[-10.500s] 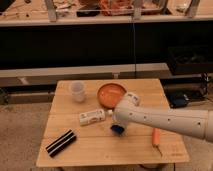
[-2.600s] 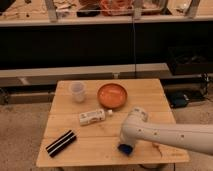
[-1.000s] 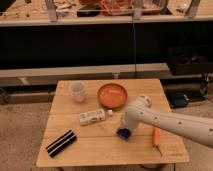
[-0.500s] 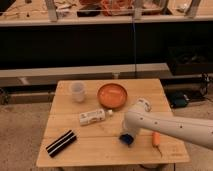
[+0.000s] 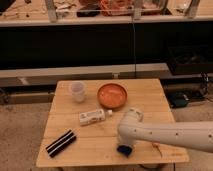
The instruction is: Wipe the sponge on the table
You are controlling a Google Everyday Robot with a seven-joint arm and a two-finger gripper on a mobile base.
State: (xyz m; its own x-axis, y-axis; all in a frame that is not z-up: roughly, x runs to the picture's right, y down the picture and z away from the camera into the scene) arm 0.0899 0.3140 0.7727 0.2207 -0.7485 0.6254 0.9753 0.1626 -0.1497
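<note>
A small dark blue sponge [image 5: 124, 149] lies pressed on the light wooden table [image 5: 100, 145] near its front edge, right of the middle. My gripper [image 5: 125, 143] comes down on it from the white arm that enters from the right, and the wrist hides most of the sponge's top. Only a blue corner of the sponge shows below the wrist.
An orange bowl [image 5: 112, 95] and a white cup [image 5: 77, 91] stand at the back. A white bottle [image 5: 92, 117] lies in the middle, a black-and-white striped bar [image 5: 61, 143] at the front left. An orange stick [image 5: 156, 147] peeks out under the arm.
The gripper and the sponge have slid toward the table's front edge over the last second.
</note>
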